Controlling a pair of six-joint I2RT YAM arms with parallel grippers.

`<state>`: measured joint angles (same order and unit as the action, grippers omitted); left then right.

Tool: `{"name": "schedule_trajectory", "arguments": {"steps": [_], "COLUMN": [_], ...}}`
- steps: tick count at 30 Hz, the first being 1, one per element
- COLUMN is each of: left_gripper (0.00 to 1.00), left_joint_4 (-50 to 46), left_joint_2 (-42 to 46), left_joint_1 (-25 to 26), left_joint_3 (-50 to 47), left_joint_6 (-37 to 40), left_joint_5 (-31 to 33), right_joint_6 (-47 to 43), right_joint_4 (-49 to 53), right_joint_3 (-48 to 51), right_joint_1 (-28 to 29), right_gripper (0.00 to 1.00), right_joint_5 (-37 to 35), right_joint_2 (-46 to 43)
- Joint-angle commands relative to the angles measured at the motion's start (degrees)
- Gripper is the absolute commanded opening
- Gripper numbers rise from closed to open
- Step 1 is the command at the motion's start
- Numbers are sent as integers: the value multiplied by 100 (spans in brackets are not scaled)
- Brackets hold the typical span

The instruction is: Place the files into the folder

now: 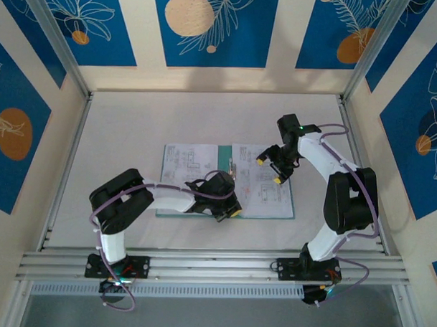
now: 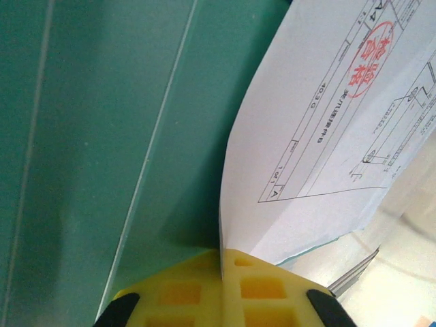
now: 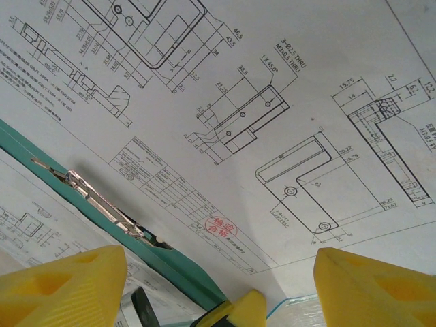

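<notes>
Top view, bottom of frame: both arm bases on the rail at the tabletop's point(image 1: 119, 131) near edge. L arm bends in toward centre; L fingers point(image 1: 233, 212) sit low at the folder's point(image 1: 274, 216) near edge, about where the spine runs.

L wrist view: L fingers point(image 2: 191, 293) at bottom centre, yellow pads pressed together w/ the edge of a white sheet point(image 2: 306, 136) pinched btwn them. That sheet curls up and off to the upper right; printed table lines and a red stamp are on it. Plain teal folder point(image 2: 82, 136) surface takes up the left half.

Folder lies open and flat mid-frame in the top view. One printed sheet is on the left half point(image 1: 186, 162), another on the right half point(image 1: 267, 197), w/ teal showing along the lower edge.

Further up, R arm reaches in from the right. R fingers point(image 1: 261, 161) are over the upper part of the right-hand sheet, spread apart, nothing btwn them.

R wrist view: R fingers point(image 3: 61, 286) in the bottom corners, wide apart. The sheet point(image 3: 272, 102) of part drawings is beneath, its red stamp low centre. A teal folder point(image 3: 191, 279) strip crosses diagonally at lower left, w/ a metal clip point(image 3: 102, 201) on it.

Far back, top of the top view: blue wall panels point(image 1: 209, 27) w/ orange circles.
</notes>
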<state>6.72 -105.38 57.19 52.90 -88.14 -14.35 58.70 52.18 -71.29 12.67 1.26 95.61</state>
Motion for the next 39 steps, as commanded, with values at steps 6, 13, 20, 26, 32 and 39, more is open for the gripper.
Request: {"name": "schedule_trajectory", "arguments": {"steps": [6,13,20,26,32,39], "left_gripper": [23,38,55,62,62,36], "left_joint_4": [-278,-441,-844,-991,-1496,-2880], "left_joint_2": [280,387,601,874,1235,1639], "left_joint_1": [82,99,108,98,56,-320], "left_joint_3": [-17,33,89,-8,-8,18], "left_joint_6": [8,111,306,393,611,1231], "left_joint_5": [186,180,242,413,686,899], "right_joint_6": [-73,-89,-138,-141,-139,-265], "right_joint_4": [121,86,-50,-137,-214,-229], "right_joint_3": [138,121,-71,-335,-682,-1334], "right_joint_1": [-20,8,176,360,548,743], "right_gripper": [74,73,72,71,70,42], "right_joint_5": [41,54,136,199,269,384], "right_joint_2": [-254,-256,-109,90,452,1119]}}
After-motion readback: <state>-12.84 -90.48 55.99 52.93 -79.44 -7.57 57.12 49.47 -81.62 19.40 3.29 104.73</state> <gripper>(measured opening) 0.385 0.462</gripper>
